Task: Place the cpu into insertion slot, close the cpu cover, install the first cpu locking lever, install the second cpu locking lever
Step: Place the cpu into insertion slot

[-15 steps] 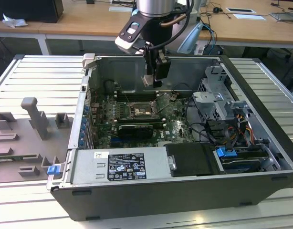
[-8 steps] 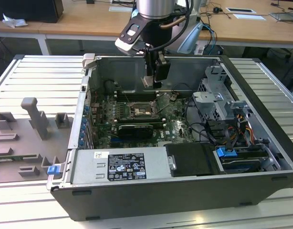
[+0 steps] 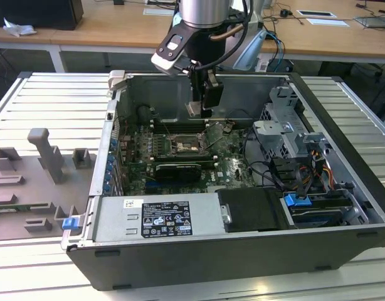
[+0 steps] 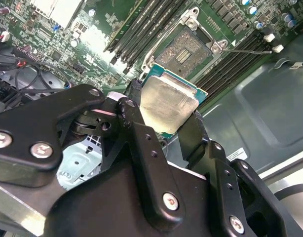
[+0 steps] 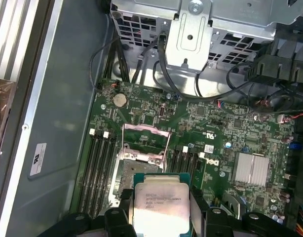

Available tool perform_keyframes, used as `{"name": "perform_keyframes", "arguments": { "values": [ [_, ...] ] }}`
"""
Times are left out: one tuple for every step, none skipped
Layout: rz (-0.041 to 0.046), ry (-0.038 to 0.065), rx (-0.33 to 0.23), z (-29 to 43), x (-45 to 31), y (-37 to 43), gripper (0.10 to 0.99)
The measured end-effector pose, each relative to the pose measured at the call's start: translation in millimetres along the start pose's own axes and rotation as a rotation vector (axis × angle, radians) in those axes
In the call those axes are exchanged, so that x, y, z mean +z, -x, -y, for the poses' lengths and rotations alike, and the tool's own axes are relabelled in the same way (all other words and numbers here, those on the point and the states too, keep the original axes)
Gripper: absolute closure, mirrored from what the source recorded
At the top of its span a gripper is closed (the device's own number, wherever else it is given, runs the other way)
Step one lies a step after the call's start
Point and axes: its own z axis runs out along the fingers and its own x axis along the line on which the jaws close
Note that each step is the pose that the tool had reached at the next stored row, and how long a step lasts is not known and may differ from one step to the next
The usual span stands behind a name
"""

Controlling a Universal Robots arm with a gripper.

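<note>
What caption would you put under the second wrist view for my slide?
The gripper holds the cpu, not yet seated, near the open insertion slot.

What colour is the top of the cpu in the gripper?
The cpu has a silvery-grey top with a green rim, best seen in the second wrist view.

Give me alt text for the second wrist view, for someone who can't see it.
The hand holds the cpu between its black fingers, silvery top facing the camera, clear of the green circuit board. Beyond it sits the uncovered insertion slot, flanked by long memory slots.
</note>
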Motion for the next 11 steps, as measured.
{"name": "perform_keyframes", "arguments": {
  "values": [
    [0.0000, 0.000, 0.000, 0.0, 0.4, 0.0, 0.545],
    [-0.0001, 0.000, 0.000, 0.0, 1.1, 0.1, 0.545],
    [-0.0001, 0.000, 0.000, 0.1, 1.5, 0.1, 0.545],
    [-0.0001, 0.000, 0.000, 0.1, 2.2, 0.1, 0.545],
    [-0.0002, 0.000, 0.000, 0.2, 3.0, 0.1, 0.545],
    [-0.0001, 0.000, 0.000, 0.3, 3.6, 0.1, 0.545],
    [-0.0001, 0.000, 0.000, 0.4, 5.0, 0.1, 0.545],
    [-0.0001, 0.000, 0.000, 0.5, 6.1, 0.1, 0.545],
    [-0.0001, 0.000, 0.000, 0.6, 6.8, 0.2, 0.545],
    [-0.0001, 0.000, 0.000, 0.6, 7.7, 0.1, 0.545],
    [0.0001, 0.000, 0.002, 0.6, 8.3, 0.0, 0.545]
  ]
}}
